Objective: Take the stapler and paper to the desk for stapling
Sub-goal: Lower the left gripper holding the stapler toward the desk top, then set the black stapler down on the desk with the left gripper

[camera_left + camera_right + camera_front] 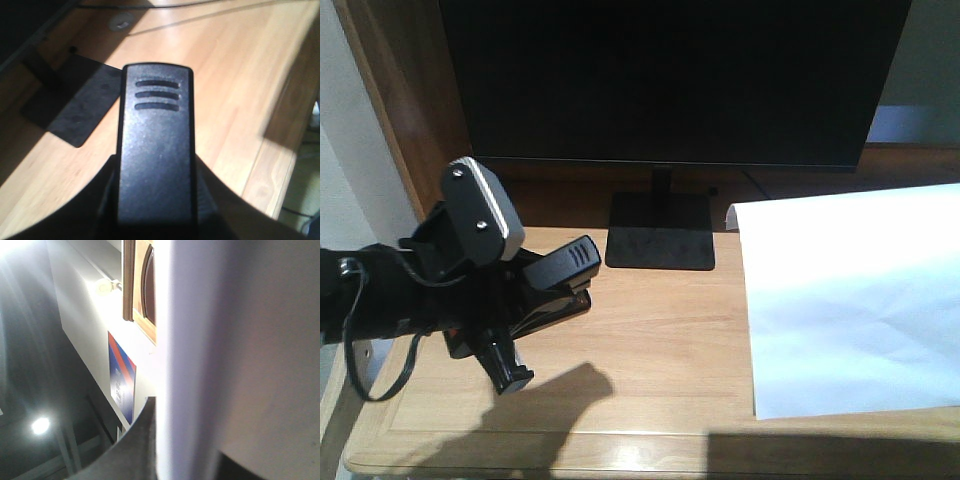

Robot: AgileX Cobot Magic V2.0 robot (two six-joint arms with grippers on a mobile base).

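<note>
The black stapler [563, 270] is clamped in my left gripper [525, 305], held well above the left part of the light-oak desk [660, 330]. In the left wrist view the stapler [156, 145] fills the middle, ribbed end pointing away, with my left gripper [156, 220] shut on its sides. The white paper [850, 300] is held up in the air over the desk's right side, its far-left corner slightly curled, and runs out of frame to the right. In the right wrist view the paper [240, 365] passes edge-on between the dark fingers of my right gripper [190, 465], which is shut on it.
A black monitor [660, 80] stands at the back of the desk, its square base [660, 235] just beyond the stapler. The base [70, 110] and a round cable hole [121, 21] show in the left wrist view. The desk's front edge [620, 460] is close.
</note>
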